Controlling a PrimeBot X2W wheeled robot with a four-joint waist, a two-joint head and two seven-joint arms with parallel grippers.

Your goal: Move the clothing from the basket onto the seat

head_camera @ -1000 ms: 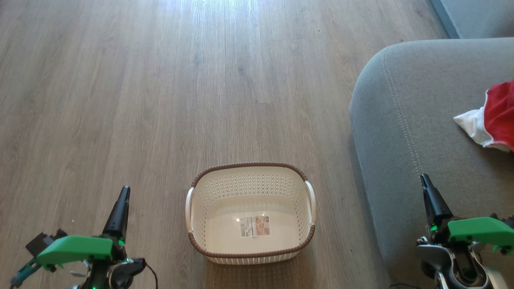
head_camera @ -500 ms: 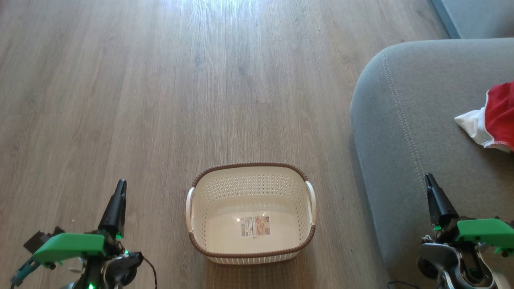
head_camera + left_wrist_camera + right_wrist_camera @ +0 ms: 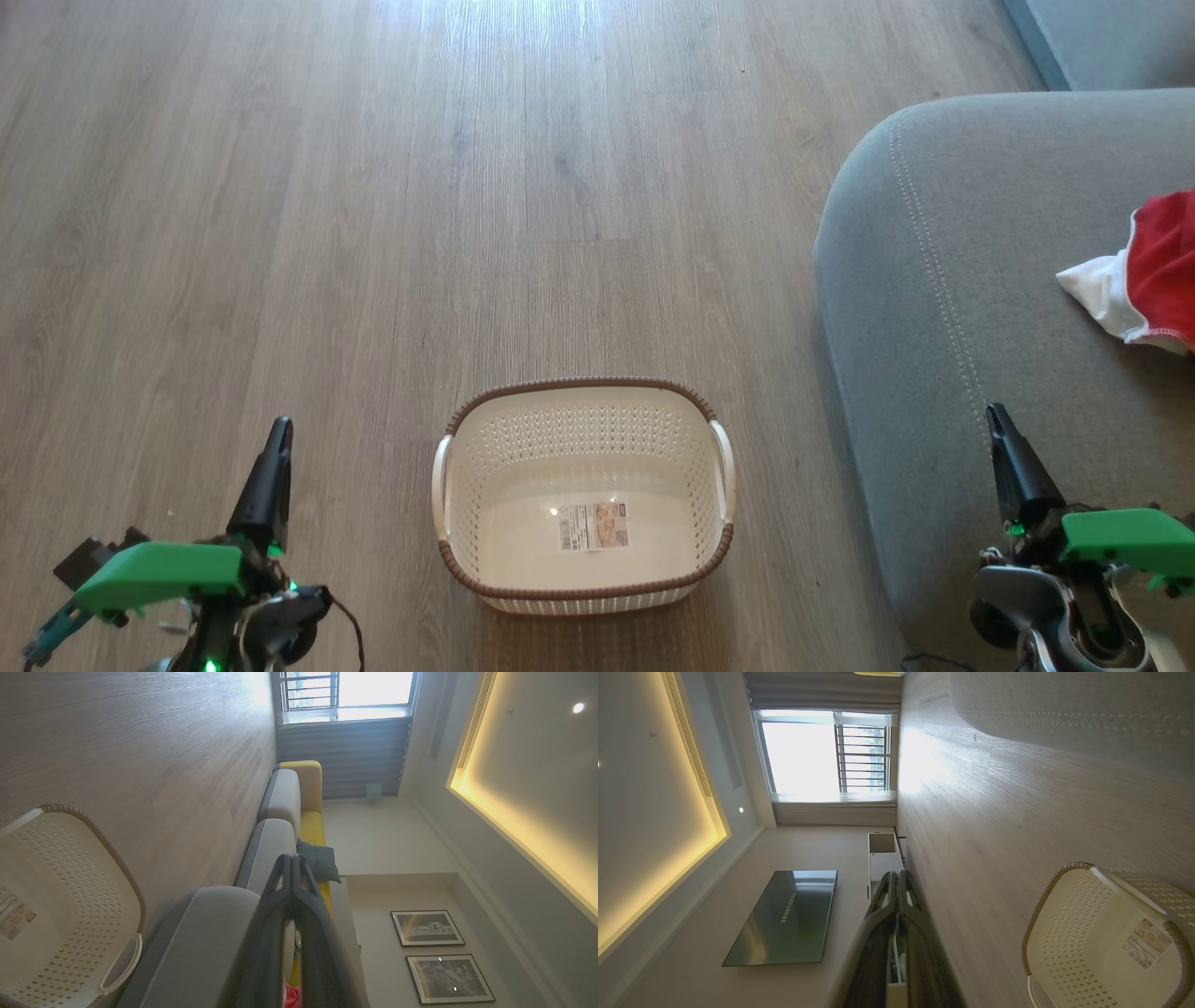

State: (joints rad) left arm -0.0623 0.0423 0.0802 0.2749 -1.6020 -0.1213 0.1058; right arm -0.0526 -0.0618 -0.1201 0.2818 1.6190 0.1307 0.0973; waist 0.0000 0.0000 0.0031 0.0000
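Clothing (image 3: 1162,261) laid on seat (image 3: 934,280); basket (image 3: 583,591) emptied; left gripper (image 3: 278,431), right gripper (image 3: 995,415) closed, empty; basket may be knocked if either is swung.

Your colours: cream, brown, red, grey.
You see a cream-white perforated plastic basket (image 3: 579,431) with brown braided rim, bright red fabric clothing (image 3: 1167,266) trimmed white, a grey upholstered seat (image 3: 934,308) with pale stitching, and grey-brown woodgrain plank floor (image 3: 373,233).

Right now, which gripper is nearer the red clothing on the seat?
Right. The right gripper is over the seat, near the clothing; the left gripper is over the floor, across the basket.
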